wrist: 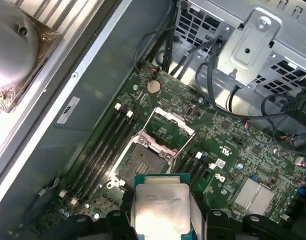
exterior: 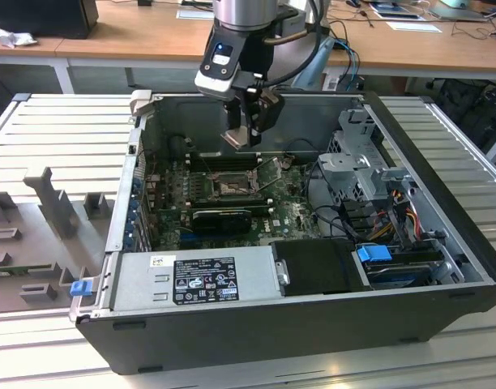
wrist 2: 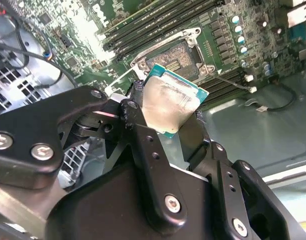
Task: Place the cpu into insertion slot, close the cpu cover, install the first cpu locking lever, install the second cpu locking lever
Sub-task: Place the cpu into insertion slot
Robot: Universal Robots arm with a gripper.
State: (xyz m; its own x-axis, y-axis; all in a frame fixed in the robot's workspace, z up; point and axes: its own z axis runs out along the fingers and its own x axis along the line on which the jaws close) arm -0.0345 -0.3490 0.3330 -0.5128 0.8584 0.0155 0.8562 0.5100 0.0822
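Observation:
My gripper (exterior: 246, 130) hangs inside the open computer case, shut on the cpu (exterior: 235, 138), a small square chip with a pale silvery face. In both wrist views the cpu (wrist 2: 170, 107) (wrist: 160, 205) sits between the black fingers (wrist 2: 135, 122), held above the motherboard. The insertion slot (wrist: 140, 162) (wrist 2: 180, 57) (exterior: 229, 188) lies bare below the chip, a little ahead of it, with a dull metallic centre. The cpu cover (wrist: 174, 120) (exterior: 271, 168) stands raised on its hinge at the slot's right side.
Memory slots (wrist: 103, 145) run beside the socket. A long black card (exterior: 224, 217) lies in front of it. The power supply box (exterior: 195, 275) fills the case's near side. A metal drive cage (exterior: 361, 166) and cables (exterior: 394, 203) stand at the exterior view's right.

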